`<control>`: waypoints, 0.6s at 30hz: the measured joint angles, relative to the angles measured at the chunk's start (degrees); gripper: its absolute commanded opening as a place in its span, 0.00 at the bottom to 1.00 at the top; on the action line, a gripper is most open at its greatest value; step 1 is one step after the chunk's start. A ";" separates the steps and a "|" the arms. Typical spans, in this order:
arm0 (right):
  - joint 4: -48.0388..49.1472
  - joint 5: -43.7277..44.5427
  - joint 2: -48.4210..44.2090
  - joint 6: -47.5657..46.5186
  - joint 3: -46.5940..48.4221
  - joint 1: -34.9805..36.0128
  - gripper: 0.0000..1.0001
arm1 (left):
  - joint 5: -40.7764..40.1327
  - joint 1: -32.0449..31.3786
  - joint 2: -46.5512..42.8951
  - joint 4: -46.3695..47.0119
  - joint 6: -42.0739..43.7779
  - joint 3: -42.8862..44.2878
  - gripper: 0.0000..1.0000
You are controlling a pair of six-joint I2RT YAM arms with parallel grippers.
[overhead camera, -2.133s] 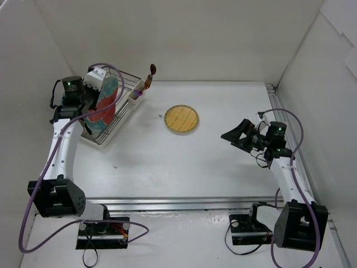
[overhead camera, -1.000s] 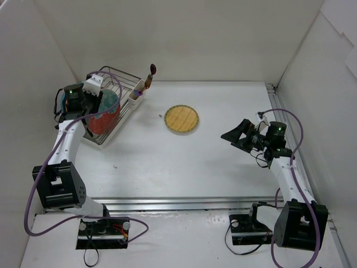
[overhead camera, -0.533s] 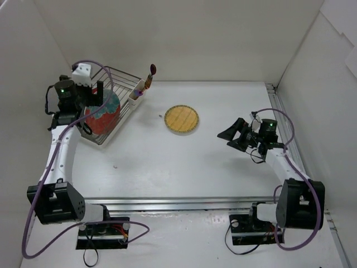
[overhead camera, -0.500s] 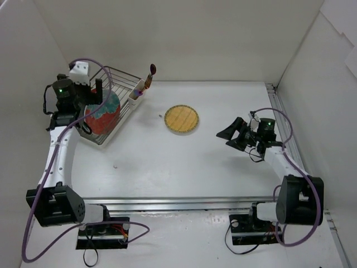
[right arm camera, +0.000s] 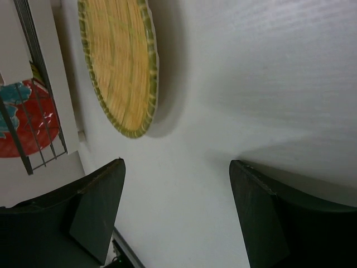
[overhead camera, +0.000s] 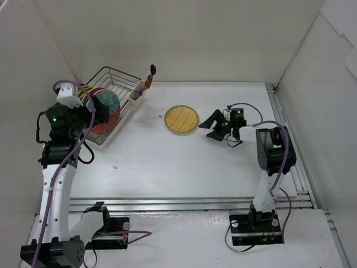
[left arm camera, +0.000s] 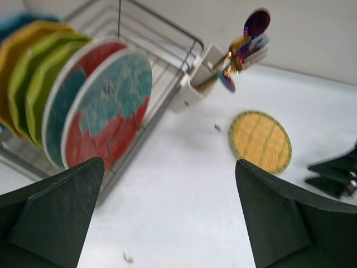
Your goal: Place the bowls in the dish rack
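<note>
The dish rack (overhead camera: 120,78) stands at the back left. Several bowls stand on edge in its slots: two red-and-teal ones (left arm camera: 106,111) in front, green ones (left arm camera: 39,78), an orange one (left arm camera: 14,53) and a blue one (left arm camera: 19,19) behind. A tan woven bowl (overhead camera: 182,119) lies flat on the table. My left gripper (overhead camera: 96,111) hangs open just in front of the rack, holding nothing (left arm camera: 170,162). My right gripper (overhead camera: 207,128) is low over the table just right of the tan bowl (right arm camera: 120,67), open and apart from it (right arm camera: 177,163).
A white utensil cup (left arm camera: 198,78) with colourful spoons sits on the rack's right corner. White walls close the table on three sides. A metal rail (overhead camera: 281,128) runs along the right edge.
My left gripper let go of the front red-and-teal bowl in the rack, opened wide and drew back. My right gripper moved left to the tan bowl, its jaws narrowing a little.
</note>
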 measured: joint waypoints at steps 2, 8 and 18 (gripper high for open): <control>1.11 0.87 2.80 1.66 3.56 1.16 0.72 | -0.04 0.00 -2.67 -0.90 -2.89 -4.17 0.99; 5.73 1.68 11.13 7.48 12.37 4.33 0.71 | -0.48 0.00 -5.03 -5.79 -9.18 -9.57 0.99; 12.87 2.71 19.43 16.26 18.58 6.60 0.26 | 2.78 0.11 -3.58 -6.56 -12.52 -9.44 0.99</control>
